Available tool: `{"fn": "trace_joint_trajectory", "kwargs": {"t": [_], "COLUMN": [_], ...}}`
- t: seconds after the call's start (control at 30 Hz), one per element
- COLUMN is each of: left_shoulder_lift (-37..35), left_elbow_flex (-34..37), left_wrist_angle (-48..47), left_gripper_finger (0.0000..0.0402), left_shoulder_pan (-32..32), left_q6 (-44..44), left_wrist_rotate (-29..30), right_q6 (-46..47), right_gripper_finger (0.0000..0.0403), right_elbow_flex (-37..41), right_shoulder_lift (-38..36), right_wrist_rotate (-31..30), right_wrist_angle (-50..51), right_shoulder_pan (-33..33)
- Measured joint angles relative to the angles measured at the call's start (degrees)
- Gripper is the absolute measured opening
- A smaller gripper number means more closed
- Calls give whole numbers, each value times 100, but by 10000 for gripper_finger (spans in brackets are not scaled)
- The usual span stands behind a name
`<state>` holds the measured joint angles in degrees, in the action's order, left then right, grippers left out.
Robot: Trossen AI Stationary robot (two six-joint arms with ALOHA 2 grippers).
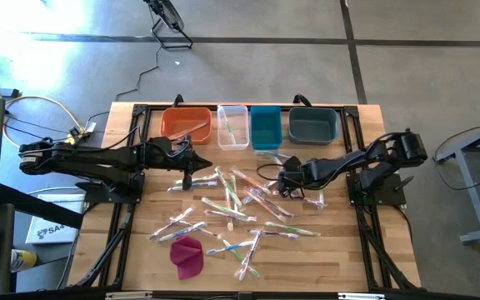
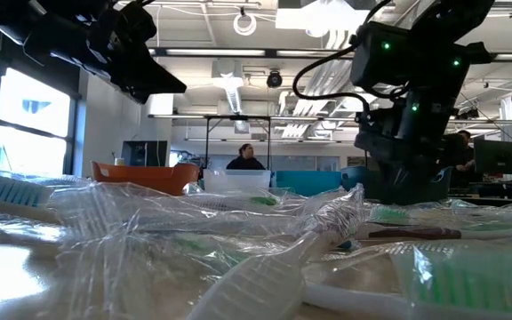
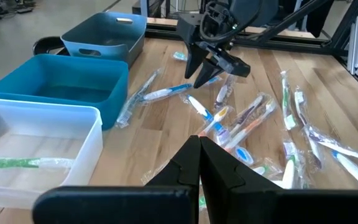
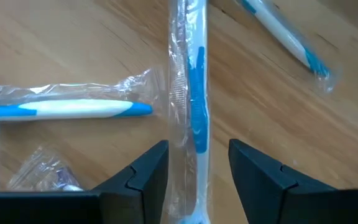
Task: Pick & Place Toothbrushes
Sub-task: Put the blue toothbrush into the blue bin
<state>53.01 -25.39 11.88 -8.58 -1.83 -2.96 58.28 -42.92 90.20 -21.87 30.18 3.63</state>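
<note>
Right gripper [image 4: 197, 177]: low over the table, jaws apart, nothing clamped yet.
Blue brush [image 4: 194, 81]: it lay in its clear wrapper directly between the two right fingers [image 4: 145, 171], touching the wood, and ran on ahead of the gripper.
Long axis: it pointed away from the gripper along the reach of the arm, so the jaws stood across the handle, one on each side. My judgement is that closing alone would catch it.
Just beside: a white brush [image 4: 73, 110] with blue tips lay at one side of the right gripper, crosswise to the blue brush, its tip near but apart from that wrapper.
Farther ahead: another brush [image 4: 284, 34] lay slanted beyond the right gripper, well apart.
Nearer arm: the right one, clearly; in the left wrist view the right gripper [image 3: 207, 65] pointed down into the far edge of the pile.
Left gripper [image 3: 199, 155]: its fingers were together and empty, hanging above the near side of the pile [image 1: 232, 208].
Beyond it: the clear bin [image 3: 39, 146] with one green brush inside, then the teal bin [image 3: 61, 87], then the grey bin [image 3: 107, 34].
Risk: the shiny wrapper might slip out when pinched.
</note>
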Motion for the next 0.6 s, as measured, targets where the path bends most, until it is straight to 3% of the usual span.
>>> {"fn": "trace_joint_trajectory", "kwargs": {"t": [0.6], "left_shoulder_lift": [0], "left_elbow_flex": [0], "left_wrist_angle": [-2], "left_gripper_finger": [1], "left_shoulder_pan": [-2], "left_q6": [2], "left_wrist_rotate": [0], "right_q6": [63], "right_gripper_finger": [160], "right_elbow_flex": [0], "right_shoulder_lift": [3], "right_wrist_rotate": [269], "right_wrist_angle": [-123], "right_shoulder_pan": [-3]}}
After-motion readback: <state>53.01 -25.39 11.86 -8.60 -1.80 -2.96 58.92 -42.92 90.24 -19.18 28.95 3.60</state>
